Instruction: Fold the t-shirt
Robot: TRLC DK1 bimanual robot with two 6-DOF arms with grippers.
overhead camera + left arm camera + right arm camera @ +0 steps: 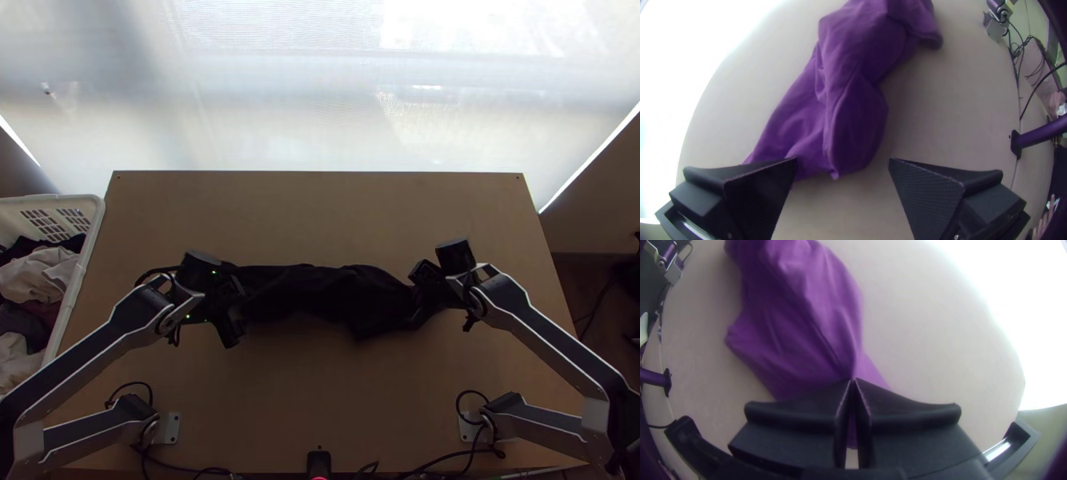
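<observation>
The t-shirt (320, 294) lies bunched in a long strip across the middle of the table, dark from above and purple (849, 89) in the wrist views. At its left end is my left gripper (234, 308); in the left wrist view that gripper (842, 160) stands open, one finger over the cloth's edge. My right gripper (428, 294) is at the strip's other end. The right wrist view has this gripper (852, 381) shut on a pinch of the purple cloth (795, 338), with folds running into its fingertips.
A white basket (76, 280) of clothes stands at the table's left side. Bare wooden table (320, 216) stretches behind the cloth and in front of it. Cables and a small black device (319, 464) are at the near edge.
</observation>
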